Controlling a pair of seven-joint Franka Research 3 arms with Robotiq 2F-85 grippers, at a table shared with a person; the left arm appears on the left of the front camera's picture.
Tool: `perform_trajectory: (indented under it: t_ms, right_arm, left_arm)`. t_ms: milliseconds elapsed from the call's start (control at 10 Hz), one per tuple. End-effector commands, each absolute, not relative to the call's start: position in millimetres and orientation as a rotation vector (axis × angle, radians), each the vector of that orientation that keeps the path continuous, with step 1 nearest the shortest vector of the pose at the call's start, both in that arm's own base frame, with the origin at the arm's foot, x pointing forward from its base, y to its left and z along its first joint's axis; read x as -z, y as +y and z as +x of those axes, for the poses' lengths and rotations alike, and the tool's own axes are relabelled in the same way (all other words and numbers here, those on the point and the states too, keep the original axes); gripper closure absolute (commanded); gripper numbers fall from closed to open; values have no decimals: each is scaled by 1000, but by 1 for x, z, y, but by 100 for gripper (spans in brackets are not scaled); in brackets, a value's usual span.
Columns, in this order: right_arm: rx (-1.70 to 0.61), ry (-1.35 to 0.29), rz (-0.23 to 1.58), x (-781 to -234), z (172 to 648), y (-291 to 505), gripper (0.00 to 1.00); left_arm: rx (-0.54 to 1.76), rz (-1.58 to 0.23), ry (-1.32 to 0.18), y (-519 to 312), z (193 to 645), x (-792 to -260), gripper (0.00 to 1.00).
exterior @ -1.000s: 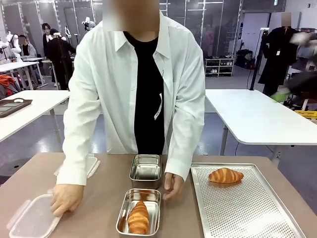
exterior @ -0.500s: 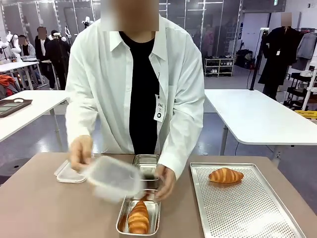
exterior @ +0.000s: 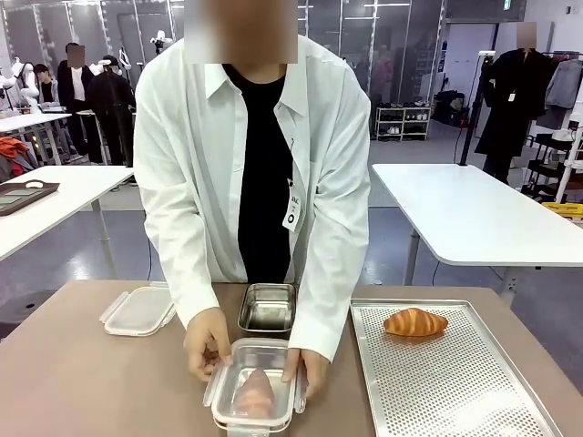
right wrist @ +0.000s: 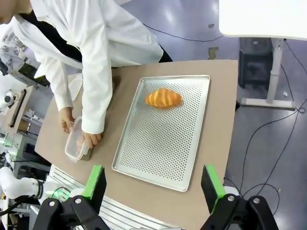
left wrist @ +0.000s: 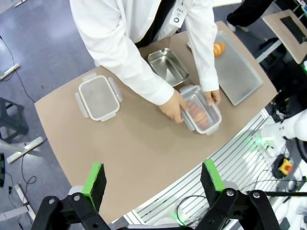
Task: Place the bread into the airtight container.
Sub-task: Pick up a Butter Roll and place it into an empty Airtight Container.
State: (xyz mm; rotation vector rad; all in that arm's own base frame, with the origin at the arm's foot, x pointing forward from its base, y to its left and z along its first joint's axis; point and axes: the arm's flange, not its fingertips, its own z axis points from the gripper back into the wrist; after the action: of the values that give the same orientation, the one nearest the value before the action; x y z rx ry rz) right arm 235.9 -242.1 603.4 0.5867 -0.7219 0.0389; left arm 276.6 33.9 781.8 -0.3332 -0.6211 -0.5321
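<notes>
Perforated matt metal tray [exterior: 455, 382]; glossy steel container [exterior: 269, 288]; translucent plastic lid [exterior: 264, 355]

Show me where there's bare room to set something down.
Widest free patch: the brown table near left, bordered by the spare clear plastic lid behind and the lidded steel container to its right. The perforated metal tray is bare nearer than its golden croissant. Crowded: the centre, where the person's hands hold the lid, by the empty steel container.

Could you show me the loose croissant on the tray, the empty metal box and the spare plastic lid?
Golden croissant [exterior: 414, 321]: front view, middle of its crust.
Empty rectangular steel box [exterior: 268, 309]: front view, its bare floor.
Spare clear plastic lid [exterior: 138, 309]: front view, its flat centre.
</notes>
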Motion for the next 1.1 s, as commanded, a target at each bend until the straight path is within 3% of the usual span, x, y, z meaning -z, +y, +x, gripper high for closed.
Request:
perform_trajectory:
  t_ms: [0, 1000]
  right_arm:
    - [-53, -726, 604, -600, 238, -241, 0]
    - [-53, -726, 604, -600, 238, -241, 0]
  left_arm:
    - [556, -329, -621, 35, 277, -783, 0]
    - [556, -329, -621, 35, 277, -783, 0]
